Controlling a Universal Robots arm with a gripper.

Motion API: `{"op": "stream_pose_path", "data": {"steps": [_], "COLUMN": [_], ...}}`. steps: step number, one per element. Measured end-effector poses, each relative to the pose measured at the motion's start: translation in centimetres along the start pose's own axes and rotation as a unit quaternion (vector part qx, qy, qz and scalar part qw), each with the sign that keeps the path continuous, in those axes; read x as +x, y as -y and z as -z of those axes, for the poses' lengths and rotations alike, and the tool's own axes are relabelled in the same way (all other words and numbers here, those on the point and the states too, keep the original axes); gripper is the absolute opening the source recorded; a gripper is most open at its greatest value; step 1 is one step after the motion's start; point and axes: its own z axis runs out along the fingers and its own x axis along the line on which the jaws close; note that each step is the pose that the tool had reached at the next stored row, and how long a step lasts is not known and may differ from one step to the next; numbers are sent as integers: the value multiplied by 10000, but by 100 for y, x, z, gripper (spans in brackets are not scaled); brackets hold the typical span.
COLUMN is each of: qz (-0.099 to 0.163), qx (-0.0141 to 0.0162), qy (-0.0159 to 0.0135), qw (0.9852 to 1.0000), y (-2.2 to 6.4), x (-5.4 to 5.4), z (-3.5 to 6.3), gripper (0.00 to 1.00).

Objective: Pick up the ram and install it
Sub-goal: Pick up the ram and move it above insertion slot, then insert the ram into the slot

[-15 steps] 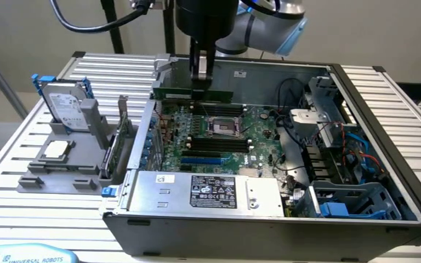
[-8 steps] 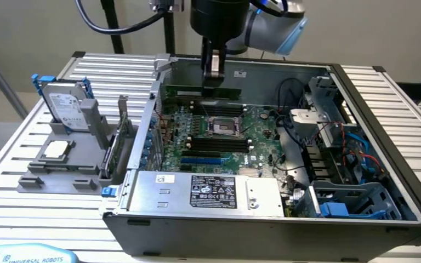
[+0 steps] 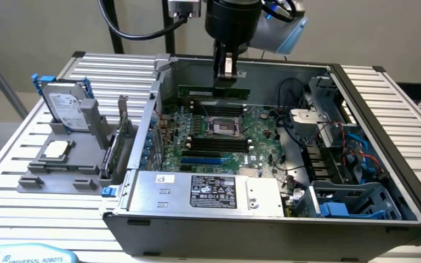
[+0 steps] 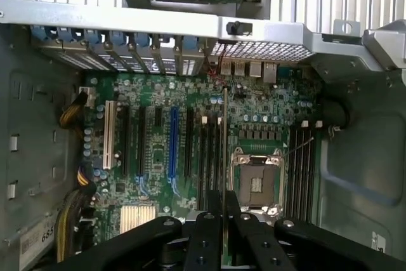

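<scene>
The ram (image 3: 214,92) is a long thin green stick held level above the motherboard (image 3: 258,137), near the far wall of the open computer case (image 3: 269,224). My gripper (image 3: 226,78) is shut on the stick's upper edge. In the wrist view the ram (image 4: 225,138) shows edge-on as a thin line between my gripper (image 4: 224,223) fingers. It hangs over the black memory slots (image 4: 206,157) beside the CPU socket (image 4: 257,179). More black slots (image 3: 214,143) lie on the near side of the socket (image 3: 221,125).
A power supply (image 3: 206,192) fills the case's near side, and cables (image 3: 342,142) and a blue drive cage (image 3: 350,203) sit at the exterior view's right. Outside the case, a grey stand (image 3: 57,178) holds a hard drive (image 3: 68,109) and an upright card (image 3: 119,137).
</scene>
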Motion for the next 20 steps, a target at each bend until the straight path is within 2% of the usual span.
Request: {"op": "stream_pose_path", "data": {"steps": [8,11,20], "qz": [-63,-107,-109], "qx": [6,10,11], "qy": [3,5,5], "qw": [10000,9999,9999], "y": [230,261,262], "x": [-18,-30,-31], "z": [-102,-115,-116], "gripper": [13,13,13]}}
